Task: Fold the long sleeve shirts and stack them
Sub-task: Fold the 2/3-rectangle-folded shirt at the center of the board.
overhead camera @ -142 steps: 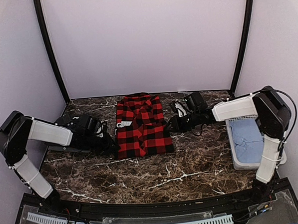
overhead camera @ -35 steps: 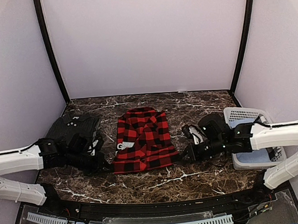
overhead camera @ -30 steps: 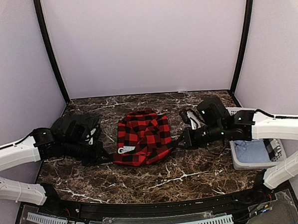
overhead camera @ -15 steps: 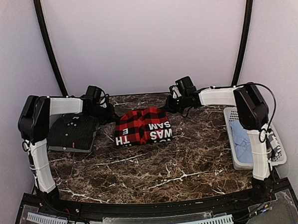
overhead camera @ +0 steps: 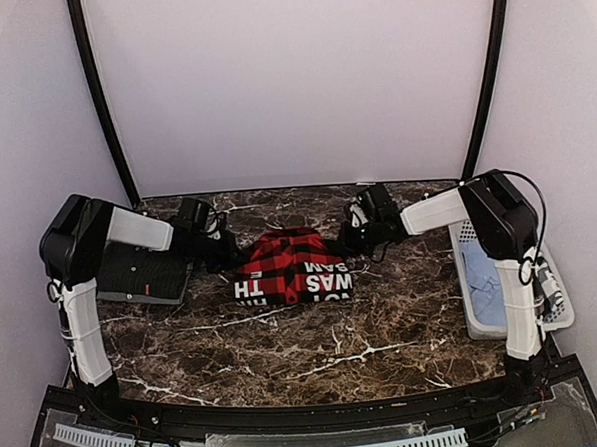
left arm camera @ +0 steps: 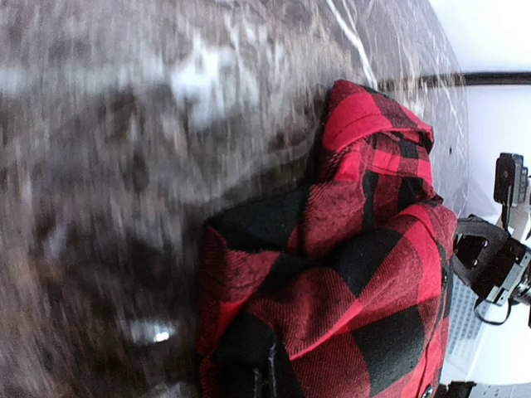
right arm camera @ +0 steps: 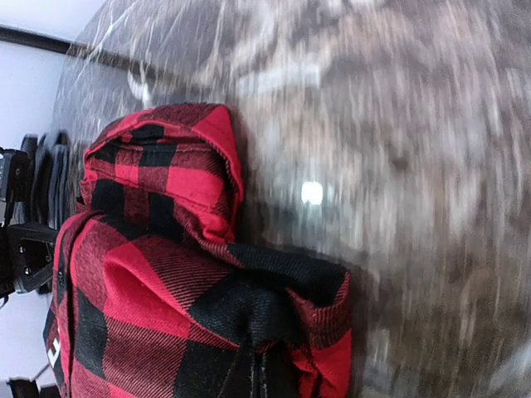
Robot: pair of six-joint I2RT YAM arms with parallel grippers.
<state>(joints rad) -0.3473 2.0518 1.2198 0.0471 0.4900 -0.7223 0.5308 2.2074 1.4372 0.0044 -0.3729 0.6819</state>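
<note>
Your red-and-black check shirt (overhead camera: 293, 266) lies in a folded bundle on the table (overhead camera: 335, 347), in the middle and toward the back. A black patch with big white letters (overhead camera: 292, 287) runs along the shirt's near edge. From the top camera the letters look upside down.

Your left end effector (overhead camera: 229, 255) is down low at the left side of the check shirt. Its fingers are pinched together on a bunch of the cloth. In the left wrist camera the red and black squares puff up right in front of the fingers, and the table beside them looks blurry.

Your right end effector (overhead camera: 348, 243) is down low at the right side of the same shirt. Its fingers are pinched together on the cloth there too. The right wrist camera shows a folded corner of the shirt sticking up past the fingers, and the table is blurry there as well.

Your dark grey shirt (overhead camera: 141, 274) lies folded flat at the left side of the table, apart from the check shirt. The left arm reaches across above its back edge.

A white basket (overhead camera: 471, 320) sits at the right edge of the table. A light blue cloth (overhead camera: 487, 279) lies inside it.
</note>
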